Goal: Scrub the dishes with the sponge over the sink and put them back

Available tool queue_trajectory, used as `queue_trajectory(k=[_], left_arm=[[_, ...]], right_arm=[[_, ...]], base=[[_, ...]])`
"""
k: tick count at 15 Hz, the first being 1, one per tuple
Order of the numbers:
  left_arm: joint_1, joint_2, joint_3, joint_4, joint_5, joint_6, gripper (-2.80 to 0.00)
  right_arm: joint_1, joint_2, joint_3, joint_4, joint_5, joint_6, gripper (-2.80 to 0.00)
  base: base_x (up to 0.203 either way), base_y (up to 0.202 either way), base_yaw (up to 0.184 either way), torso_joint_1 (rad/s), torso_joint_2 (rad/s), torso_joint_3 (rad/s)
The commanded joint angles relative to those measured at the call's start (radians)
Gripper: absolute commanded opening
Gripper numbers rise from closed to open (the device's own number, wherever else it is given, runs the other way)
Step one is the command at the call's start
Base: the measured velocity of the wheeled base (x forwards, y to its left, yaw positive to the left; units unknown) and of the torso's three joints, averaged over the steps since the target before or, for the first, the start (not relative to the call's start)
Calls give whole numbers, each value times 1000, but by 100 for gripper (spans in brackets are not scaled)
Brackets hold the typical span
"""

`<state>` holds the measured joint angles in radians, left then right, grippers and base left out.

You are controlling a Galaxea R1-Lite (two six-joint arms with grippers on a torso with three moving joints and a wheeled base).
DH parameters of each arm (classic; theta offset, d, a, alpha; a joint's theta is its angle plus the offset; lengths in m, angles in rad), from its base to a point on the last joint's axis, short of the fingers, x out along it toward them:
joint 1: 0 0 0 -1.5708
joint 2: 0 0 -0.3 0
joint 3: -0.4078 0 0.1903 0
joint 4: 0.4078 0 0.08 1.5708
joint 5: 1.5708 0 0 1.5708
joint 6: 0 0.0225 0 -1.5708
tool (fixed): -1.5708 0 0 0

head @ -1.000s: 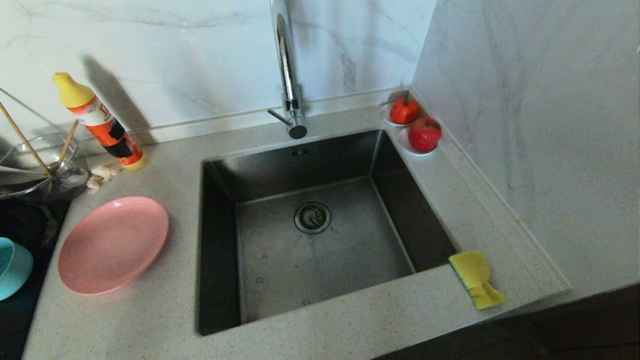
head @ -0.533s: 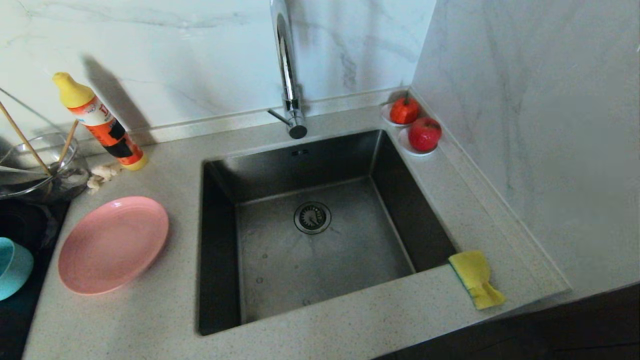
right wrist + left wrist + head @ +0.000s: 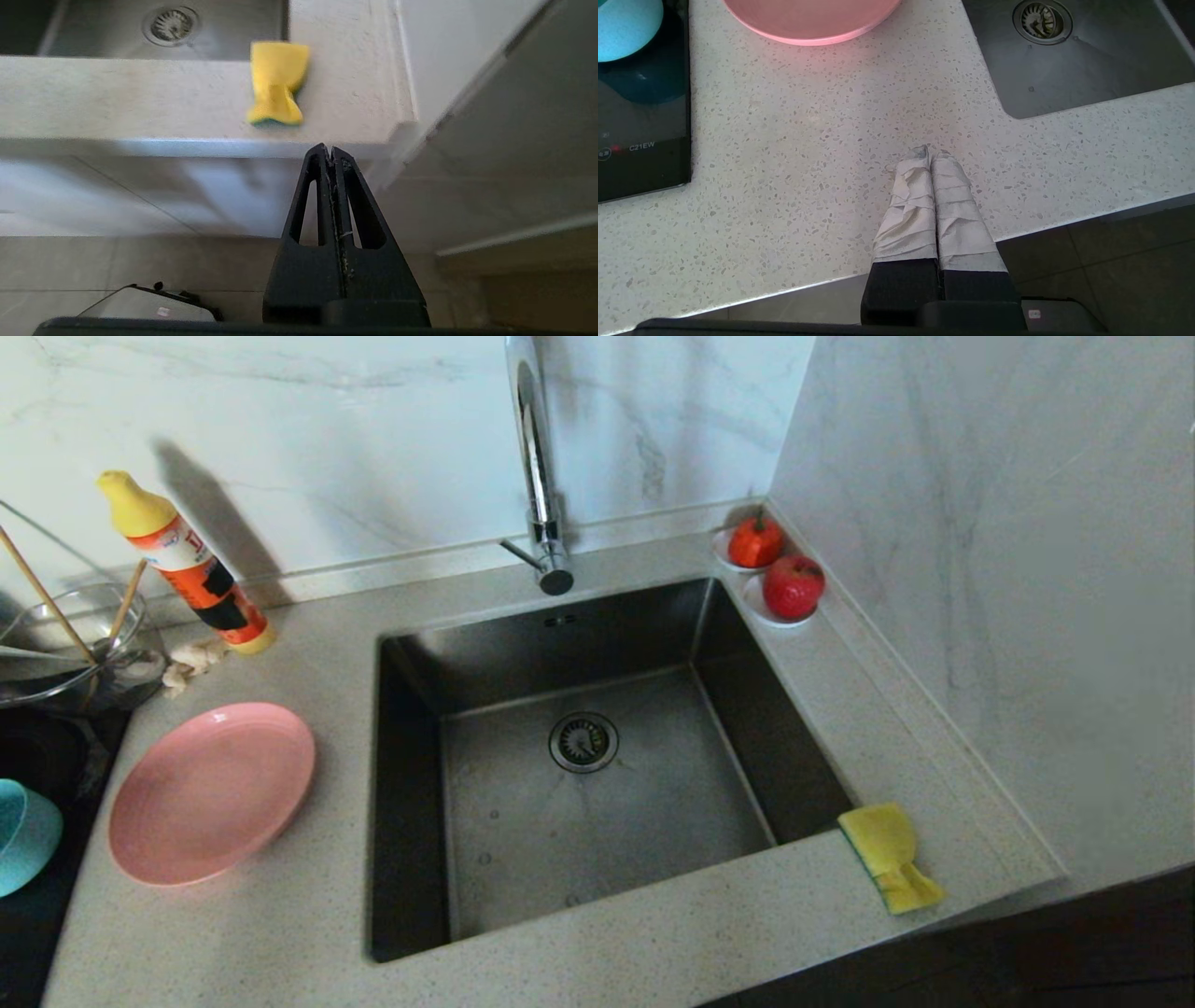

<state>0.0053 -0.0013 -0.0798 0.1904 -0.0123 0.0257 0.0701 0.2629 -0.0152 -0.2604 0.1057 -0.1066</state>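
Observation:
A pink plate (image 3: 212, 791) lies on the counter left of the sink (image 3: 597, 784). A teal bowl (image 3: 23, 835) sits at the far left on the black hob. Two wooden chopsticks (image 3: 47, 597) stand in a glass bowl at the back left. The yellow sponge (image 3: 887, 857) lies pinched at the sink's front right corner, also in the right wrist view as sponge (image 3: 275, 88). My right gripper (image 3: 331, 149) is shut and empty, below and in front of the counter edge. My left gripper (image 3: 930, 151) is shut and empty over the counter's front edge, near the plate (image 3: 812, 18).
A tall chrome tap (image 3: 537, 467) rises behind the sink. An orange bottle with a yellow cap (image 3: 187, 565) leans at the back left. Two red fruits on white saucers (image 3: 775, 574) sit in the back right corner. A marble wall (image 3: 1008, 569) bounds the right side.
Nothing has shifted in the head view; neither arm shows there.

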Motion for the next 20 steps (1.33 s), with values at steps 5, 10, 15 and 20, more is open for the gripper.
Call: queue_trajectory(k=[5, 10, 15, 20], left_arm=[[1, 0, 0, 1, 0, -1, -280], [1, 0, 0, 0, 0, 0, -280], [1, 0, 0, 0, 0, 0, -280], [1, 0, 0, 0, 0, 0, -280]], right_arm=[[-82, -181, 7, 125, 26, -7, -280], [-73, -261, 16, 209, -103, -7, -280], [-73, -261, 11, 276, -104, 5, -280], [-73, -260, 15, 260, -111, 65, -280]], base=[[0, 0, 0, 0, 0, 0], [0, 0, 0, 0, 0, 0], [0, 0, 0, 0, 0, 0], [0, 0, 0, 0, 0, 0]])
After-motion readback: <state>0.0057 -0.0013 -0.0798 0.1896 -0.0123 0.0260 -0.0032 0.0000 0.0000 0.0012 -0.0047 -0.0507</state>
